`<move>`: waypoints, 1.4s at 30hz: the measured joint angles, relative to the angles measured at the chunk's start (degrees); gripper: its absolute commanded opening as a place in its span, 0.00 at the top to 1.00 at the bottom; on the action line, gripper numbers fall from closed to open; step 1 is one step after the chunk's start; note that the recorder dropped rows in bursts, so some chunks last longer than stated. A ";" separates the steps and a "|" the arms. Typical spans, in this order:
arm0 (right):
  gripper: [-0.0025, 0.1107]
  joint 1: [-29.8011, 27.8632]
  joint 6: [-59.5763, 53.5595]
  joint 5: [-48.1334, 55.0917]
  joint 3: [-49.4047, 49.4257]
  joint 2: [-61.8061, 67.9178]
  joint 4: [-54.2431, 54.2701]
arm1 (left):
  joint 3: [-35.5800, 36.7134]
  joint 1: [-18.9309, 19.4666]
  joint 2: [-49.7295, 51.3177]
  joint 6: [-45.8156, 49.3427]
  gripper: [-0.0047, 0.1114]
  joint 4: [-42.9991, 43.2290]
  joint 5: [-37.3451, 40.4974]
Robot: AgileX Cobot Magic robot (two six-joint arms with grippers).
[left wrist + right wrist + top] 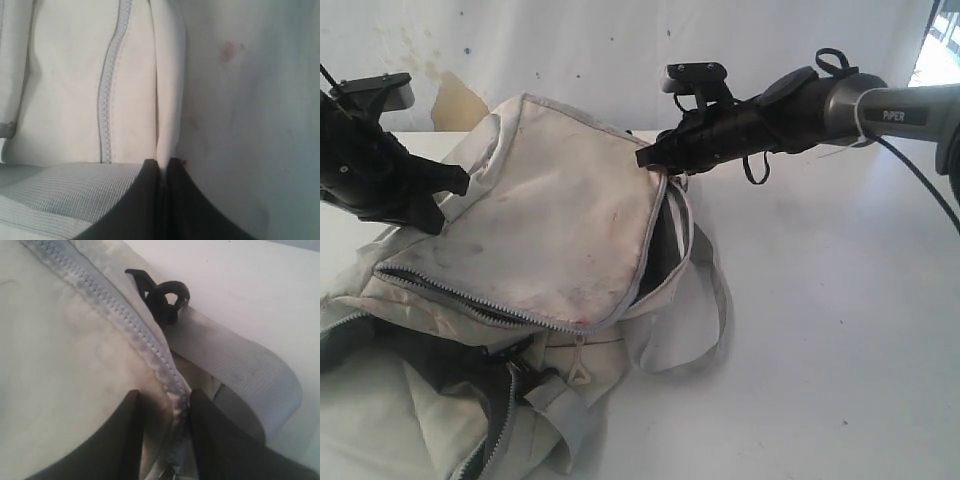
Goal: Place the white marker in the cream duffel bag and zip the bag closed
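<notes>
Zipper edge (pixel 130 325) ran between half-closed jaws of right gripper (pixel 166 396), grip unconfirmed; left gripper (pixel 162 164) pinched cream duffel bag (pixel 560 200).

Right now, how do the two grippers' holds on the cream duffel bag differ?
Left gripper: shut, pinching a plain fabric fold; right gripper: jaws apart astride the zipper edge, grip uncertain. Left gripper meets the flap at its left, right gripper at its far right corner. Both are on the cream duffel bag.
</notes>
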 measured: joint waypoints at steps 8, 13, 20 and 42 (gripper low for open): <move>0.98 0.10 7.44 1.63 -0.11 -0.46 -7.84 | 0.00 0.12 0.00 -0.07 0.96 0.00 -0.47; 0.98 -0.27 35.69 7.29 -0.11 -5.35 -31.05 | -0.77 4.55 0.00 1.65 0.96 -9.07 -2.08; 0.98 -3.48 58.49 15.55 6.22 -14.99 -44.50 | -11.71 7.81 6.32 15.02 0.96 -28.04 2.07; 0.73 -5.03 65.46 22.96 27.69 -30.51 -50.23 | -31.90 8.25 25.72 17.82 0.33 -27.19 12.48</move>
